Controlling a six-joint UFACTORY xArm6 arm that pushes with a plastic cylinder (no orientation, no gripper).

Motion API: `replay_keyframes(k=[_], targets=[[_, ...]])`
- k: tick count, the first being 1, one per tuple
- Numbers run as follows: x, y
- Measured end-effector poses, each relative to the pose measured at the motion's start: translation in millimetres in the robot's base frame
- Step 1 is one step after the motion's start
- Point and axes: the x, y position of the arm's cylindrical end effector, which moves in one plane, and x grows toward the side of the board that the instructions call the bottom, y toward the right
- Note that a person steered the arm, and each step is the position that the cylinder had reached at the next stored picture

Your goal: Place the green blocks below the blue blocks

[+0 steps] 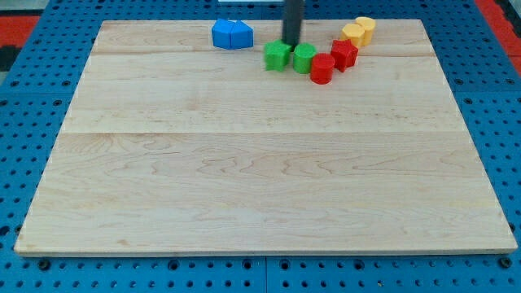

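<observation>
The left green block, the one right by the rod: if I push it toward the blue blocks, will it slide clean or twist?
Probably slides: the green star-like block looks squat and rigid on the smooth wooden board. It may twist, since my tip sits above its right edge, off-centre. It appears to touch the second green block, which could get nudged.

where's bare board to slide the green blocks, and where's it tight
Bare: the board under the blue blocks, plus the whole middle and bottom. Tight: the top, where my tip sits just above the green blocks, with red blocks and yellow blocks to their right.
</observation>
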Motion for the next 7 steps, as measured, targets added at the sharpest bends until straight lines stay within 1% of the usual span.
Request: replay_keyframes(k=[1, 2, 3, 4, 5, 6, 7], targets=[[17, -47], [-15, -62], [-33, 2], [-16, 42], [-1, 37], [10, 5], [-7, 37]])
